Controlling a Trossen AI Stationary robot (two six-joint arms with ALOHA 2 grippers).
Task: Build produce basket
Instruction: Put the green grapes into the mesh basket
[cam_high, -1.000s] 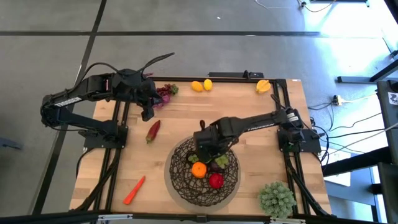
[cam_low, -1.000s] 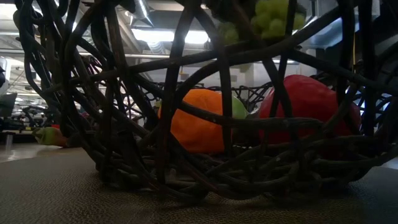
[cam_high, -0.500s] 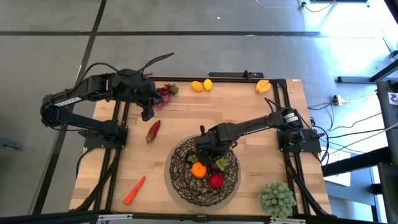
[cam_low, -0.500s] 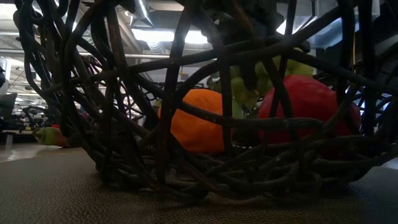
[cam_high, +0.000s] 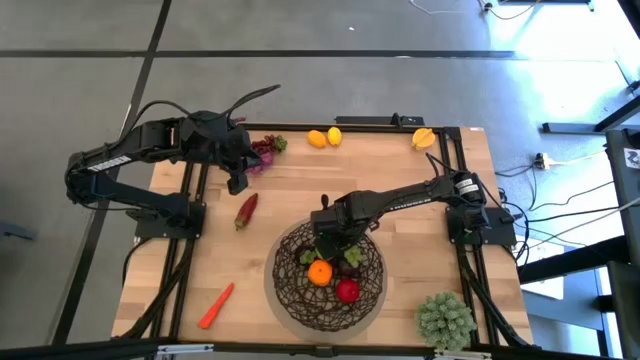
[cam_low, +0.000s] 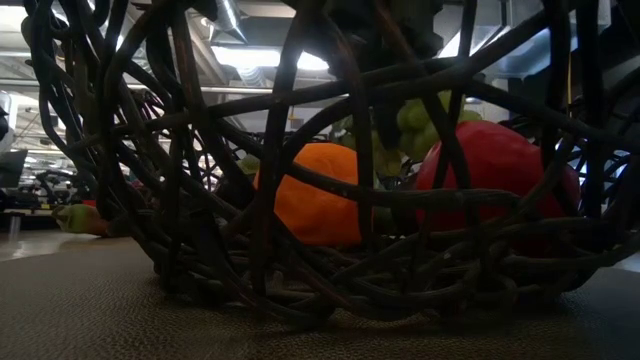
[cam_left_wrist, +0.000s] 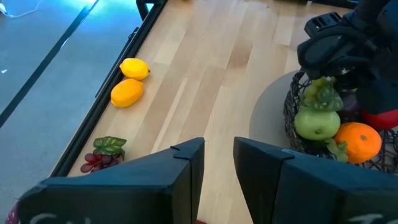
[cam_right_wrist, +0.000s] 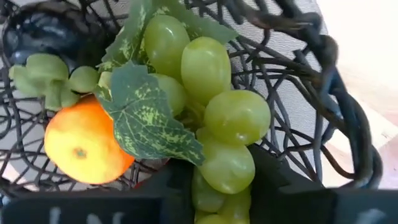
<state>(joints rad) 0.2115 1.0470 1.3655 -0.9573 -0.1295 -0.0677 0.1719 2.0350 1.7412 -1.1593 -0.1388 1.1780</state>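
Note:
The dark woven wire basket (cam_high: 328, 278) stands at the table's near middle and holds an orange (cam_high: 319, 272), a red apple (cam_high: 347, 291) and a green fruit (cam_left_wrist: 316, 123). My right gripper (cam_high: 337, 240) reaches down inside the basket's far part, shut on a green grape bunch (cam_right_wrist: 205, 99) with a leaf (cam_right_wrist: 149, 118). My left gripper (cam_left_wrist: 217, 163) is open and empty above the table's far left. On the table lie purple grapes (cam_high: 265, 150), two lemons (cam_high: 324, 137), a red pepper (cam_high: 246, 209), a carrot (cam_high: 215, 305) and a yellow fruit (cam_high: 424, 138). My right gripper pinches the grape bunch between its two fingers by the grapes at one end (cam_right_wrist: 214, 186). The fingers come from above, pointing down. The bunch hangs below them inside the basket, beside the orange (cam_right_wrist: 84, 143); whether it rests on the wire I cannot tell.
A pale green spiky ball plant (cam_high: 445, 318) sits at the near right corner. The basket's wire rim (cam_right_wrist: 336, 93) rises close around my right gripper. Bare wood lies between the basket and the far edge.
My right gripper has gone down into the basket with the green grape bunch, which was up at the rim and now hangs low between the orange and the apple. The gripper stays shut on it.

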